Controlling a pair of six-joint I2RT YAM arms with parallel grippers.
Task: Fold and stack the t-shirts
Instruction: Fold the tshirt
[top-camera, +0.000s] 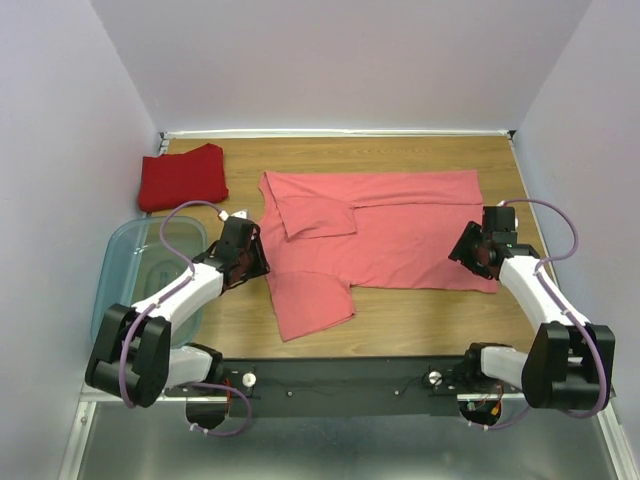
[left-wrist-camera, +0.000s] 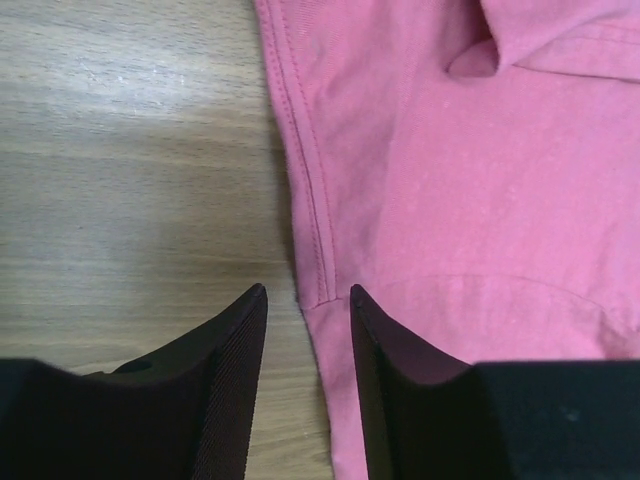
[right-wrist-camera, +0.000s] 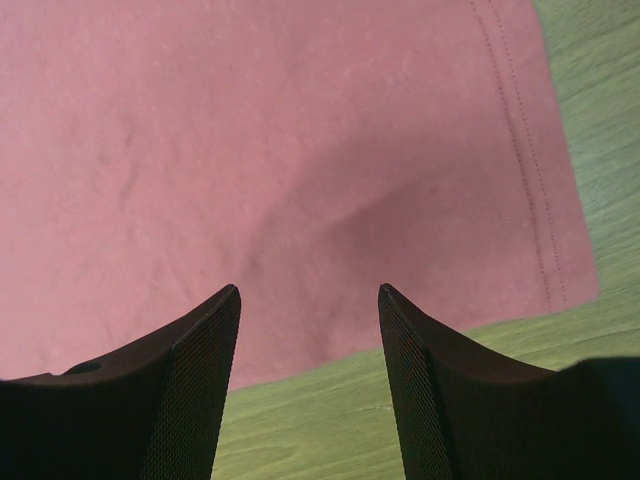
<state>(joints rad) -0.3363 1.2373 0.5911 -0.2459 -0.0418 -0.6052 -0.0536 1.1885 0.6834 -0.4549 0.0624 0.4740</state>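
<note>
At frame centre the salmon-pink t-shirt (top-camera: 390, 235) lies partly folded, the deep red t-shirt (top-camera: 182, 178) folded at upper left; the left gripper (left-wrist-camera: 308, 290) gapes narrowly over the pink hem, the right gripper (right-wrist-camera: 309, 290) widely, both empty.

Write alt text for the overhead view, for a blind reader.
A salmon-pink t-shirt lies partly folded on a wooden table, the left gripper at its left edge and the right gripper at its right edge. A folded dark red t-shirt sits at the far left; a clear bluish bin stands at the near left.
</note>
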